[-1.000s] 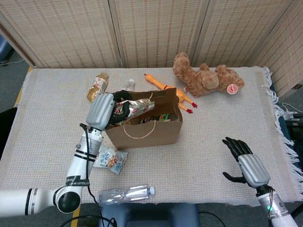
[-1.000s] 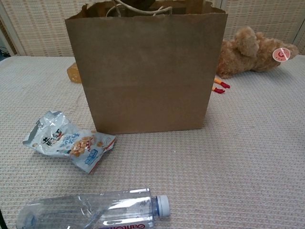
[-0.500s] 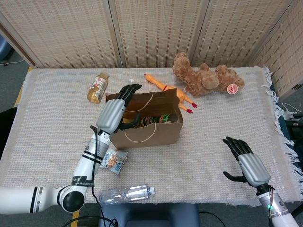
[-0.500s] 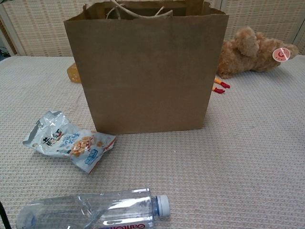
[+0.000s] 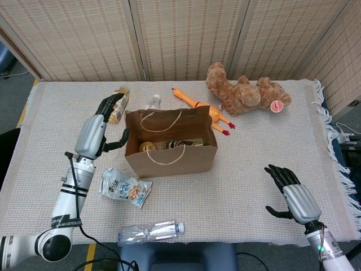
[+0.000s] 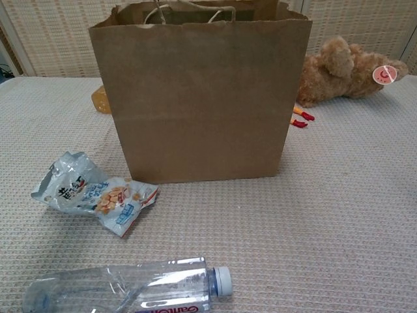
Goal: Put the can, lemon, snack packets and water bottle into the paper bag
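The brown paper bag (image 5: 169,152) (image 6: 199,98) stands upright in the middle of the table. Inside it I see the lemon (image 5: 148,147) and the tops of other items. A snack packet (image 5: 125,187) (image 6: 91,193) lies on the cloth to the bag's front left. The clear water bottle (image 5: 150,232) (image 6: 130,287) lies on its side at the near edge. My left hand (image 5: 100,129) hovers left of the bag, fingers apart and empty. Off at the near right, my right hand (image 5: 293,196) is open with nothing in it.
A brown teddy bear (image 5: 245,93) (image 6: 342,68) lies at the back right. A rubber chicken (image 5: 200,107) lies behind the bag. An amber drink bottle (image 5: 118,103) lies at the back left, just beyond my left hand. A small clear bottle (image 5: 153,102) stands behind the bag.
My left hand held a snack packet over the bag, let it go inside, then drew back to the left. The right hand has not moved.
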Controlling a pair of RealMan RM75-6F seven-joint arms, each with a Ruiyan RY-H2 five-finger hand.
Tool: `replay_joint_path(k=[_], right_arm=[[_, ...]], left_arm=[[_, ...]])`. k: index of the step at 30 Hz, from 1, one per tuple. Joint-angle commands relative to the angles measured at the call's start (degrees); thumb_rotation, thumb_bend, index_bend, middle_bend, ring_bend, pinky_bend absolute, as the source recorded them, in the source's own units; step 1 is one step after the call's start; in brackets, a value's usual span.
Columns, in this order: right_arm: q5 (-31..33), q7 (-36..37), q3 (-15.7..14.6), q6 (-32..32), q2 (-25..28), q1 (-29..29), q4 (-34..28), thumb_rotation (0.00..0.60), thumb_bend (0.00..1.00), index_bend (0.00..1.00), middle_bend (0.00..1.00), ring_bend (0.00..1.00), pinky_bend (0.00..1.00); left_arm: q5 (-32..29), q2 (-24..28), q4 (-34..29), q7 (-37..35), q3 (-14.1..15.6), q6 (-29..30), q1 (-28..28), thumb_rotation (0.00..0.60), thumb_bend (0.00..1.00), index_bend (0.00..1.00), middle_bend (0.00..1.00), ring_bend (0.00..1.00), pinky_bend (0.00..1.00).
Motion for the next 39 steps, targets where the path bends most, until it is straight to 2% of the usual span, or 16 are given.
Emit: replay_joint_path(k=[1,4,9,14,17,20,25,33,39], right_arm=[[-0.77,-0.75,-0.25,0.39,-0.22,-0.14,-0.2,0.6,0.12,0.03,0.0,0.0,0.0],[-1.25,-1.46,-0.32,0.54,-0.5,-0.13,-0.35,0.6,0.12,0.03,0.0,0.0,0.0],[-0.83,-2.02,-0.17,0.36,-0.94,-0.03,-0.13,0.6,0.12,0.03,0.0,0.0,0.0],[-0.56,-1.87,0.08,0.05,-1.12,0.27,-0.23,0.6,0.12,0.04,0.0,0.0,0.0],[-0.41,-2.15,0.09,-0.24,-1.19,0.43,-0.26,0.6,0.12,0.04,0.0,0.0,0.0],[-0.24,-2.44,0.1,-0.4,-1.32,0.51,-0.26,0.6,0.12,0.04,0.0,0.0,0.0],[-0.06,-2.8,0.17,-0.49,-1.44,0.61,-0.25,0.6,0.12,0.04,0.0,0.0,0.0],[0.07,-2.9,0.19,-0.26,-1.55,0.52,-0.18,0.6,0.12,0.04,0.0,0.0,0.0],[0.66,-3.18,0.4,-0.36,-1.7,0.6,-0.31,0.6,0.12,0.04,0.0,0.0,0.0]], left_arm=[[2.61,5.46,-2.18,-4.5,2.18,1.1,5.96,0.6,0.46,0.05,0.03,0.01,0.18],[5.94,8.55,-2.41,-7.6,4.64,0.91,10.0,0.6,0.46,0.05,0.03,0.01,0.18],[14.79,12.25,0.76,-14.56,11.68,-0.93,17.32,0.6,0.46,0.06,0.03,0.01,0.18],[25.92,12.33,6.46,-21.83,19.72,-2.16,23.16,0.6,0.46,0.06,0.03,0.01,0.18],[32.05,12.28,9.82,-26.15,23.56,-1.73,25.96,0.6,0.46,0.06,0.03,0.01,0.18],[36.6,12.34,13.19,-28.4,26.21,-0.29,28.12,0.6,0.46,0.06,0.03,0.01,0.18],[41.68,12.53,17.27,-28.38,29.85,-0.07,29.89,0.6,0.46,0.06,0.03,0.01,0.18],[56.34,7.43,30.73,-30.92,34.62,2.18,29.18,0.6,0.45,0.06,0.03,0.01,0.17],[62.73,3.95,33.49,-27.49,35.56,1.03,25.94,0.6,0.42,0.06,0.03,0.0,0.17]])
